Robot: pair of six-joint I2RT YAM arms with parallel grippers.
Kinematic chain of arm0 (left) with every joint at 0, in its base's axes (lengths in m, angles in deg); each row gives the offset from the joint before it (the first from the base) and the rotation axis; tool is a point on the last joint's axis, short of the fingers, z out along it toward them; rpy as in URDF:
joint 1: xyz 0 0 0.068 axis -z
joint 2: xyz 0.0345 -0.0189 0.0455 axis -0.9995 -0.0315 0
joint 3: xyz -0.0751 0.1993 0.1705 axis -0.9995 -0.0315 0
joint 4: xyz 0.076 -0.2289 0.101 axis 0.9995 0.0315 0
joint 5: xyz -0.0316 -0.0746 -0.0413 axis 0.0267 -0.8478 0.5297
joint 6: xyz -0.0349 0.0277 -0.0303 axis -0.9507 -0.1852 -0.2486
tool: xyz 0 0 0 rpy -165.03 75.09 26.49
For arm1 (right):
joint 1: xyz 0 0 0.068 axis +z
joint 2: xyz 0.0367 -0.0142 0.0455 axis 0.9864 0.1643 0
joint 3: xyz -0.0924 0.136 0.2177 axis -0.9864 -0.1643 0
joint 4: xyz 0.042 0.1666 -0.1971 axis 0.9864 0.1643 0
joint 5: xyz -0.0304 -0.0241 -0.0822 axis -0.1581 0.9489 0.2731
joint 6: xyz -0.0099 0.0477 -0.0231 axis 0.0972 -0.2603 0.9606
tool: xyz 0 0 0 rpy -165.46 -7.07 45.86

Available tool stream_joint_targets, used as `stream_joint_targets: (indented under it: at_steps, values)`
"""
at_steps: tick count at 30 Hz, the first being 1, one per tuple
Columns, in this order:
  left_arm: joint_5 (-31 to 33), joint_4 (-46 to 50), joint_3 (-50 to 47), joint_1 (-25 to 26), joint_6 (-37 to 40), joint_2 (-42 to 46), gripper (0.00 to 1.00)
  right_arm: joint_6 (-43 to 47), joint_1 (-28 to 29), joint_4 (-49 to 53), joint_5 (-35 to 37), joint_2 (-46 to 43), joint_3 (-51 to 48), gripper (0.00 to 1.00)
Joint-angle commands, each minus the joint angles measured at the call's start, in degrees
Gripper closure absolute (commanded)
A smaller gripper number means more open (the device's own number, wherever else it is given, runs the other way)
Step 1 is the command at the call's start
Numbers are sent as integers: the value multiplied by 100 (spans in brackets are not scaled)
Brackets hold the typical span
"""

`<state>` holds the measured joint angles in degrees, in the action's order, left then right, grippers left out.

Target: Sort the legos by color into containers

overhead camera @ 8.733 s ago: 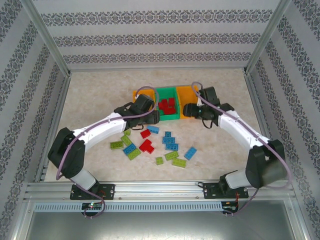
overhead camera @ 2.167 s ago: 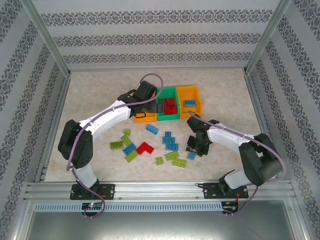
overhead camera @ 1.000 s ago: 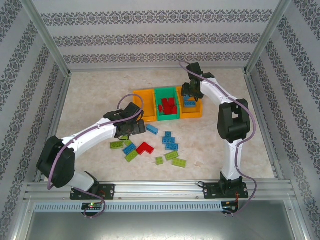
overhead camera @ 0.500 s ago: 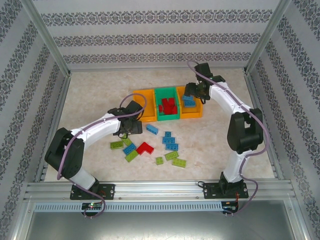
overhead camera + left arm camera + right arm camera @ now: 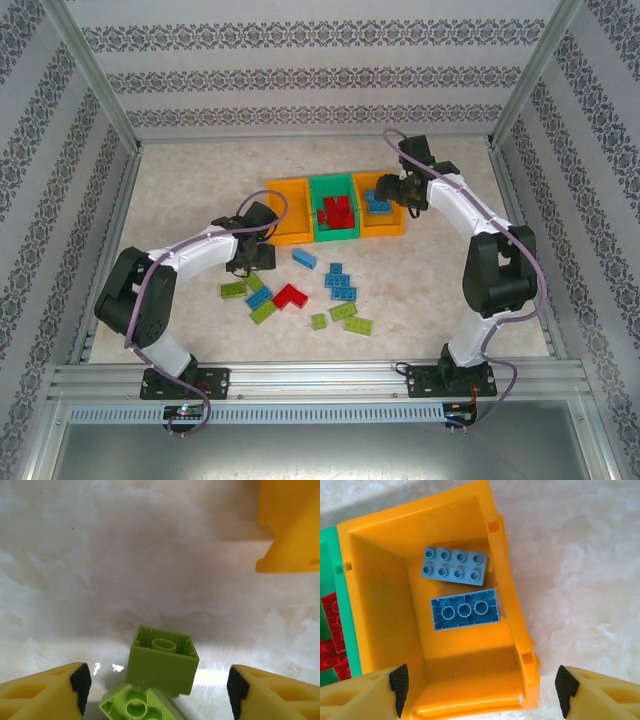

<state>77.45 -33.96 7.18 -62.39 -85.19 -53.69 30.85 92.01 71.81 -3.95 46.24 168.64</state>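
Nearest the arm bases: loose legos (image 5: 343,311) are scattered on the counter (image 5: 180,190). Lime green ones lie toward the front and left, with a red L-shaped piece (image 5: 289,296) mid-scatter. A blue cluster (image 5: 340,282) sits just right of it, and a single blue brick (image 5: 305,259) lies farther back.

Your left gripper (image 5: 250,258) is low over the back left edge of the scatter, just in front of the left orange bin (image 5: 288,222). In the left wrist view the fingers (image 5: 80,681) are spread wide and hold nothing. Between them an upturned lime brick (image 5: 162,660) lies hollow side up. Its near edge overlaps a second lime brick (image 5: 134,707), and neither finger touches the upturned one. The orange bin's corner shows at upper right, apart from both bricks.

Behind these, the containers (image 5: 300,237) stand joined in a row: orange, green, orange. The green middle bin (image 5: 334,237) holds red bricks (image 5: 335,212).

Farthest back, your right gripper (image 5: 392,190) hangs over the right orange bin (image 5: 385,228). In the right wrist view its fingers (image 5: 397,682) are apart and grip nothing, one to each side of the bin's near wall. Two blue bricks lie inside, just beside each other toward the bin's right wall. The paler blue brick (image 5: 454,566) is studs up and the darker blue brick (image 5: 465,610) is hollow side up.
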Motion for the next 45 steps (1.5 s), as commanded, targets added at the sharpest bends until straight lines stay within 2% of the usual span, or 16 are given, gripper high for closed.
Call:
stream_joint_targets:
  at_steps: [1, 6, 11, 16, 18, 23, 30, 35, 40, 45]
  values:
    - [-201, -232, -108, -145, 234, -144, 31, 66, -31, -26, -1, -298, -166, 20]
    - [-323, -343, -94, -183, 317, -268, 42, 38, -74, 14, 74, -422, -296, 19]
    - [-344, -340, -76, -198, 292, -374, 48, 24, -117, 46, 116, -535, -390, 19]
    - [-294, -234, -6, -207, 256, -313, 66, 24, -119, 54, 132, -654, -495, 18]
    - [-190, -40, 110, -202, 201, -275, 70, 24, -130, 57, 155, -713, -564, 18]
    - [60, 477, 478, -189, 107, -4, 71, 4, -128, 57, 206, -994, -856, 18]
    - [-138, 447, 1347, -187, 99, 289, 69, -55, 116, 112, 73, -1658, -1788, 18]
    - [-477, 360, 2234, -184, 174, -357, 69, -263, 594, 154, -13, -2250, -2616, 17]
    - [-510, 528, 3118, -191, 252, -1187, 67, -209, 1176, 204, -102, -2779, -3277, 16]
    - [-641, 548, 3708, -206, 237, -1806, 63, -9, 1674, 155, -1089, -3317, -3802, 13]
